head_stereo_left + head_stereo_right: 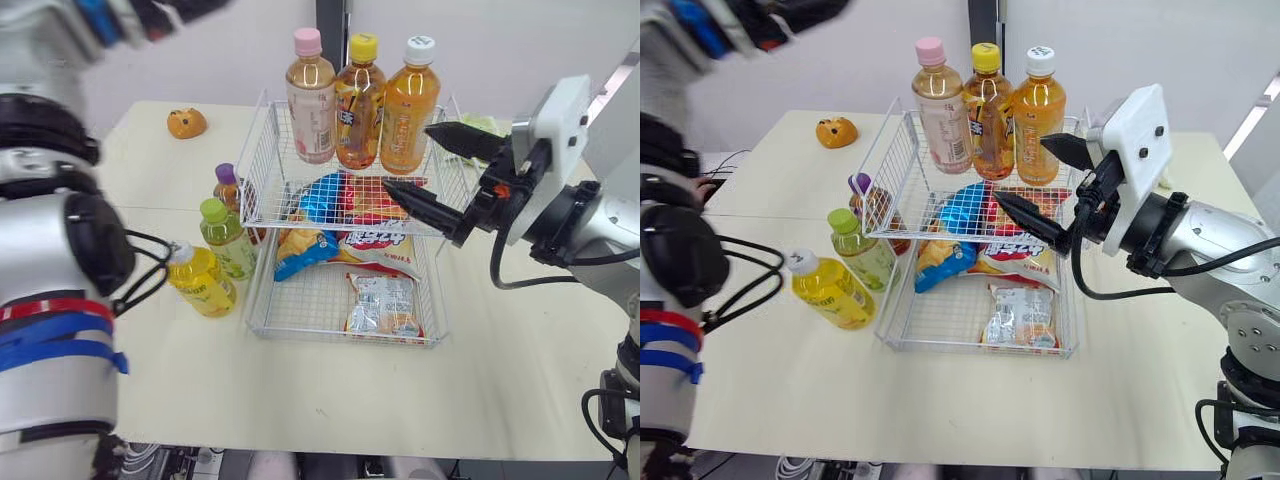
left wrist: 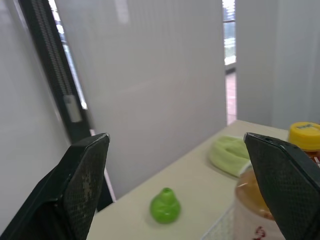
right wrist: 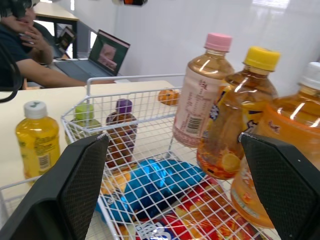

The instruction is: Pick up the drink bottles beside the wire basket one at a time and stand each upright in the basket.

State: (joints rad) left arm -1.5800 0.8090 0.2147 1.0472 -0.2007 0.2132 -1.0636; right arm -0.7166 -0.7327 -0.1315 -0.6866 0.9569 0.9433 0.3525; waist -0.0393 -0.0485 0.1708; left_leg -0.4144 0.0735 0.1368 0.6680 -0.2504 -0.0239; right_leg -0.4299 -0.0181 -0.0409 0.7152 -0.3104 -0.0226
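The two-tier wire basket (image 1: 262,160) stands mid-table. In its upper tier three bottles stand upright: pink-capped (image 1: 311,96), yellow-capped (image 1: 359,102) and white-capped (image 1: 409,105). On the table beside its left side stand a purple-capped bottle (image 1: 228,187) and a green-capped bottle (image 1: 226,238), with a yellow bottle (image 1: 201,281) upright in front of them. My right gripper (image 1: 408,157) hangs open and empty over the upper tier's right part, just in front of the white-capped bottle. My left gripper (image 2: 176,137) is raised high, open, nothing between its fingers.
Snack bags (image 1: 382,304) lie in the lower tier, a blue one (image 1: 325,196) among them. An orange toy (image 1: 186,123) sits at the table's far left, a green cloth (image 1: 487,125) behind the basket. A person (image 3: 27,55) sits at a laptop (image 3: 107,52) beyond.
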